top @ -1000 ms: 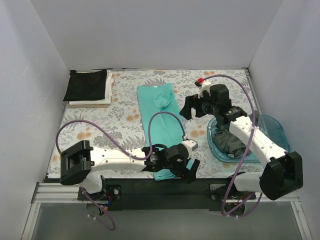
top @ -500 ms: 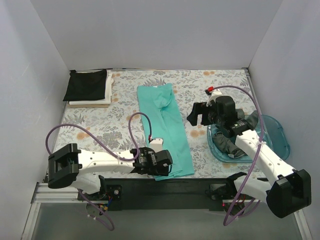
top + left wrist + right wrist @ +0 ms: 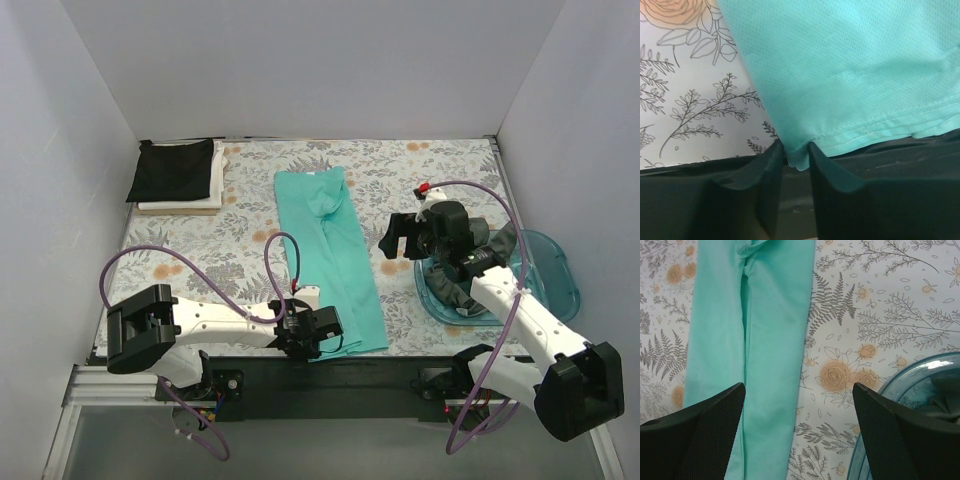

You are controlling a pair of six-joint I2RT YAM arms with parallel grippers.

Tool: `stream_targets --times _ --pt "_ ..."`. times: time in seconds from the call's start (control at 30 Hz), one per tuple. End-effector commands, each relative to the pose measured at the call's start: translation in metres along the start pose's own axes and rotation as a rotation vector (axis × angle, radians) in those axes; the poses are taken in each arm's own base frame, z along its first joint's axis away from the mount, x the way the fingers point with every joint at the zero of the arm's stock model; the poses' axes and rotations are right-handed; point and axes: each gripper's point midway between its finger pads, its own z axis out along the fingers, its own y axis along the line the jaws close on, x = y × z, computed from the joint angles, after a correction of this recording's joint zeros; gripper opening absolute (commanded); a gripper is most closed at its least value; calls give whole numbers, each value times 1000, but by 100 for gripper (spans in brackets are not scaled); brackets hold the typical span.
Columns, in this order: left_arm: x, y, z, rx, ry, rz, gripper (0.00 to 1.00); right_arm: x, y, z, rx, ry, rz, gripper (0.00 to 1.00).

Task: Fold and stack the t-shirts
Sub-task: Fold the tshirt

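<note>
A teal t-shirt (image 3: 330, 250), folded into a long strip, lies down the middle of the floral tablecloth. My left gripper (image 3: 318, 344) sits at its near left corner, at the table's front edge. In the left wrist view its jaws (image 3: 796, 159) are shut on the hem corner of the teal cloth (image 3: 850, 75). My right gripper (image 3: 393, 236) hovers open to the right of the strip, nothing between its fingers (image 3: 800, 430); the teal t-shirt (image 3: 755, 340) shows below it. A dark grey t-shirt (image 3: 455, 285) lies crumpled in the tray. A folded black t-shirt (image 3: 175, 168) rests on a white one (image 3: 180, 204) at the back left.
A translucent blue tray (image 3: 560, 265) stands at the right, its rim (image 3: 920, 370) close under my right gripper. A black strip (image 3: 400, 365) runs along the table's near edge. Purple cables loop over both arms. White walls close in the left, back and right.
My left gripper slid left along the front edge to the teal t-shirt's near left corner and closed on the hem. My right gripper drew back toward the tray, staying open.
</note>
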Motion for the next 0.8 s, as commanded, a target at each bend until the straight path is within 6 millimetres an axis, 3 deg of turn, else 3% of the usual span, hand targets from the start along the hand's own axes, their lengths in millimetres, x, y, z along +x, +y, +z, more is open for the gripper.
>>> stream_targets --times 0.0,0.13,0.37,0.4,0.53,0.77 --pt "5 -2 -5 34 29 -26 23 1 -11 -5 63 -14 19 93" --pt "14 10 -6 -20 67 -57 2 11 -14 -10 78 13 10 92" --pt "20 16 -11 -21 97 -79 0 59 21 -22 -64 148 -60 90" --pt "21 17 -13 -16 100 -83 0 71 21 -26 -62 176 -74 91" --pt "22 22 -19 -13 102 -111 0 120 58 -41 -184 293 -154 90" --pt "20 13 -24 64 92 -133 0 208 70 -69 -277 532 -234 83"
